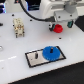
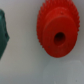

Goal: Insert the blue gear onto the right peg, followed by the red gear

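So at this point your blue gear was already sitting on the black-edged light grey base plate, on its peg at the end of the plate toward the exterior view's right. The other peg on that plate stood bare, just beside the blue gear, toward the exterior view's left. The plate itself lay near the front edge of the white bench, roughly mid-width.

Your red gear was well apart from that, flat on the bench up toward the far edge and a bit to the exterior view's right. The gripper hung right over it, with the gear showing below it in the exterior view. In the wrist view the red gear filled the upper right of the picture, teeth and centre hole facing up, pretty blurry. I could tell your jaws were wide apart, since the exterior view showed the fingers on either side of the red gear.

Other stuff around: a small beige block-like fixture stood toward the far left corner in the exterior view, clear of both gears. A dark green thing showed at the edge of the wrist view near the red gear, not touching it, too blurred to name. A black cable looped across to the gripper.
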Available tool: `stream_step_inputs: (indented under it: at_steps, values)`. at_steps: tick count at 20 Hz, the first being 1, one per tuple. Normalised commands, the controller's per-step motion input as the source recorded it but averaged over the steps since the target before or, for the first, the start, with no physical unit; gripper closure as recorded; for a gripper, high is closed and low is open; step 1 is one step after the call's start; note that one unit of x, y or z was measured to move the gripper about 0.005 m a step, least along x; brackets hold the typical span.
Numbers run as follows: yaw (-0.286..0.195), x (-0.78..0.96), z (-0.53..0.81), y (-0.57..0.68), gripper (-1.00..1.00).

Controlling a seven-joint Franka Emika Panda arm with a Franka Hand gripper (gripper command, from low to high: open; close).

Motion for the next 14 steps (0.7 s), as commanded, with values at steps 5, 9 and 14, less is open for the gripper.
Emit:
stream_step_inputs:
  at_steps: [5, 9, 14]
  values:
    - [0.0, -0.29, -0.2, -0.16, 1.0]
    - [0.0, -0.12, -0.09, -0.05, 1.0]
    - [0.0, -0.04, -0.08, -0.03, 1.0]
